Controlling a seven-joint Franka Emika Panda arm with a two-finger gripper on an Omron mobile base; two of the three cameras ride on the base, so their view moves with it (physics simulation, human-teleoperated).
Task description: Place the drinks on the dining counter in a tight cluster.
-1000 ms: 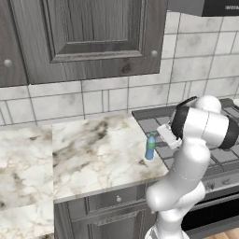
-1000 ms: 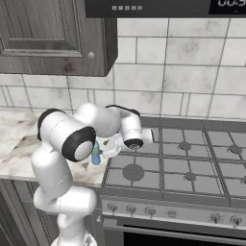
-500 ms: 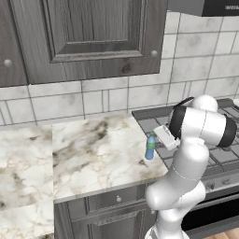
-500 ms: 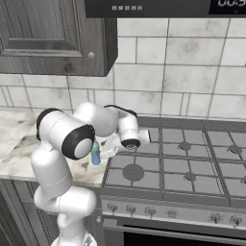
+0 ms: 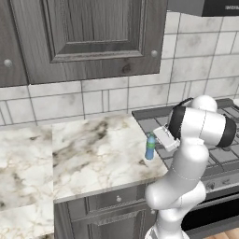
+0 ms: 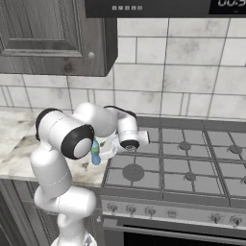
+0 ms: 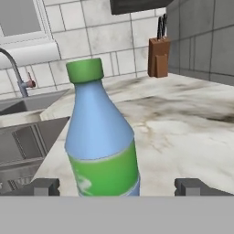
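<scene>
A slim, smooth light-blue bottle (image 7: 101, 137) with green cap and green label stands upright on the veined marble bench (image 5: 93, 154), near the stove (image 6: 182, 163), between the released end effector's (image 7: 116, 186) spread fingertips.

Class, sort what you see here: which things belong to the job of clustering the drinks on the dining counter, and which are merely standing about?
Belong to the job:
- light-blue bottle with green cap, upright on the marble worktop
- gripper, open, a fingertip either side of the bottle

Standing about:
- stove
- knife block
- sink and tap
- wall cabinet
</scene>
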